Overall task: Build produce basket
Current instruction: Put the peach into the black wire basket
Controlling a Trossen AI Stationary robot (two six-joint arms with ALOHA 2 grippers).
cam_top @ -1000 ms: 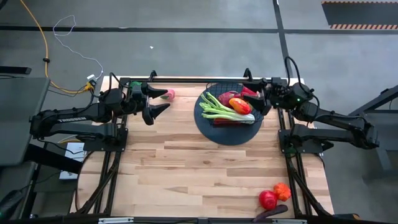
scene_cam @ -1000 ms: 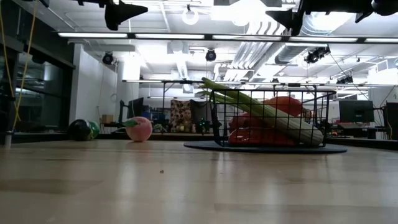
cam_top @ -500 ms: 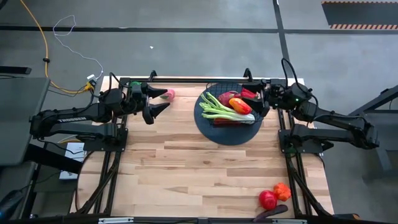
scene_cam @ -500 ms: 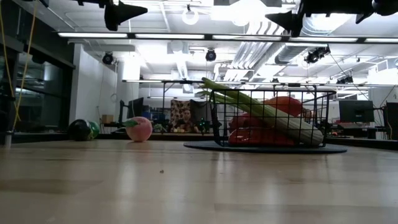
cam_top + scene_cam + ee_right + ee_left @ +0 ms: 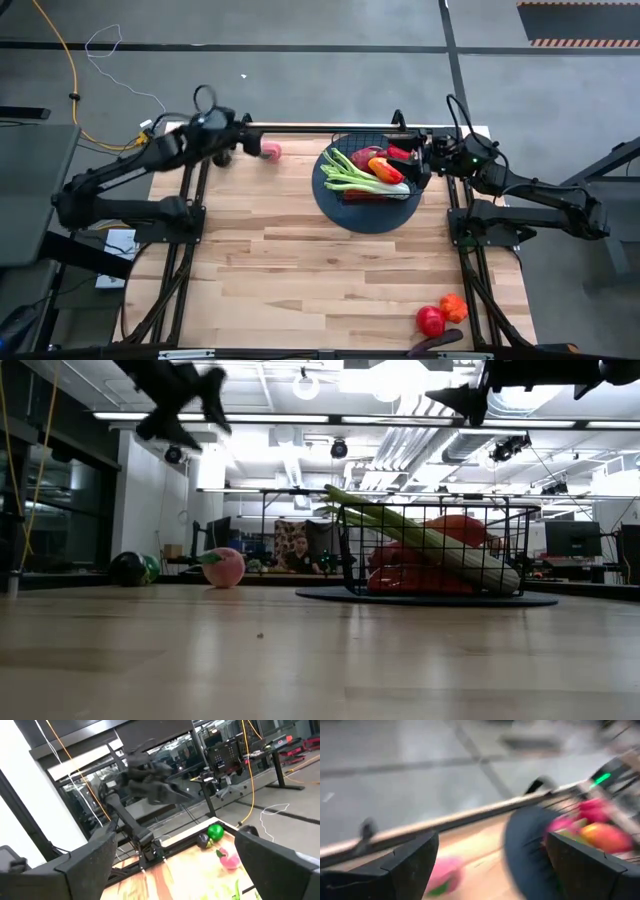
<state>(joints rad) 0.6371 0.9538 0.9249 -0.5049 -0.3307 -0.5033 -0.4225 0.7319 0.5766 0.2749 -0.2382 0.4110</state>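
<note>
While both arms are raised above the far edge of a light wooden tabletop (image 5: pixel 330 270), a black wire-mesh basket (image 5: pixel 366 180) on a dark round disc base is seen at the far right of centre. In the basket, long pale green celery (image 5: pixel 362 178) is laid across red and orange pieces (image 5: pixel 385 168), and in the low view the celery (image 5: pixel 430 538) is shown leaning diagonally over the basket's rim (image 5: pixel 440 508). The right end effector (image 5: pixel 412 160) is held just above the basket's right side, its fingers spread wide with nothing gripped between them. The left end effector (image 5: pixel 237 142) is positioned over the far left edge, near a pink peach that rests on the tabletop, apart from the basket; its fingers are also parted wide and nothing is held. The same pink fruit (image 5: pixel 224 568) is seen in the low view left of the basket, and a dark round item and a green one (image 5: pixel 137 568) are seen farther left by the edge. At the near right corner, well apart from the basket, a red round piece (image 5: pixel 431 320), an orange piece (image 5: pixel 454 306) and a dark eggplant (image 5: pixel 437 343) are grouped together. In the room behind, a person (image 5: pixel 297 550) is visible in the low view
</note>
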